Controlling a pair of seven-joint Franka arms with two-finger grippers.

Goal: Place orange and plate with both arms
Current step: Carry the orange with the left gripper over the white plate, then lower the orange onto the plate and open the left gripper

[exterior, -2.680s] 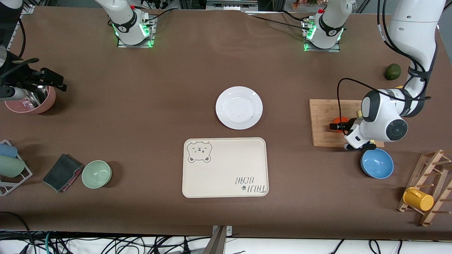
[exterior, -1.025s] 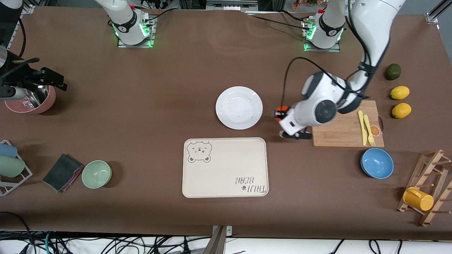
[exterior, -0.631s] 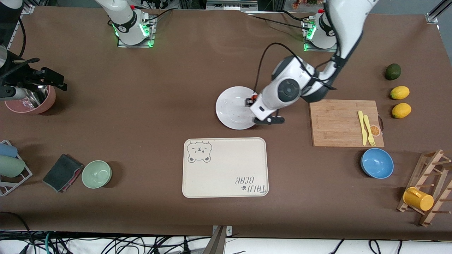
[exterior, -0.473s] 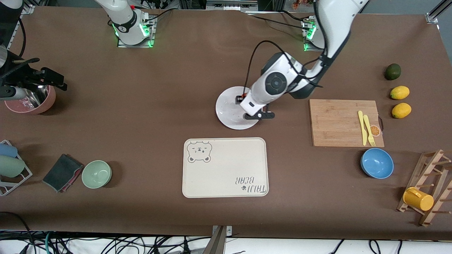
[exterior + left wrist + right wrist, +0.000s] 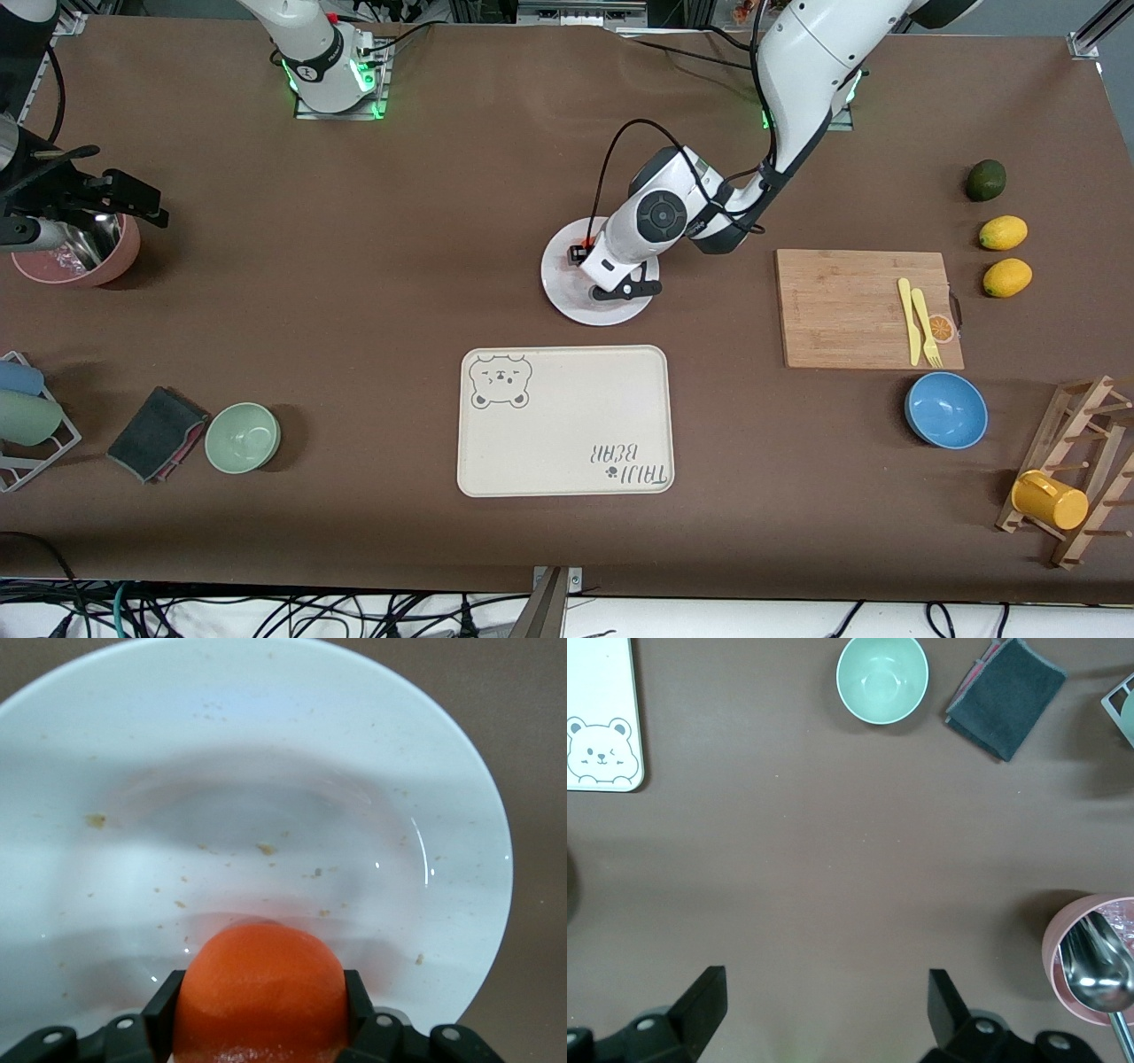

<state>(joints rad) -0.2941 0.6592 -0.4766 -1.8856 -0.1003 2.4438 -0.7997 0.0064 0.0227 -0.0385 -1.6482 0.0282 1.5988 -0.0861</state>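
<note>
The white plate (image 5: 567,292) lies mid-table, farther from the front camera than the bear-print tray. My left gripper (image 5: 580,255) hangs low over the plate, shut on the orange (image 5: 575,254). In the left wrist view the black fingers (image 5: 164,1014) press both sides of the round orange (image 5: 261,988), and the speckled plate (image 5: 266,771) fills the view beneath it. Whether the orange touches the plate I cannot tell. My right gripper (image 5: 97,199) waits above the table beside the pink bowl at the right arm's end. The right gripper (image 5: 827,1001) is open, with only bare table beneath it.
The cream bear-print tray (image 5: 564,421) lies nearer the front camera than the plate. A cutting board (image 5: 842,306) with yellow cutlery (image 5: 917,319), a blue bowl (image 5: 946,409), two lemons (image 5: 1003,232), a dark green fruit (image 5: 985,180) and a mug rack (image 5: 1076,470) fill the left arm's end. A green bowl (image 5: 243,437), a cloth (image 5: 158,432) and a pink bowl (image 5: 80,252) lie at the right arm's end.
My left gripper has carried the orange from the cutting board across to over the plate, toward the right arm's end. The right arm has not moved.
</note>
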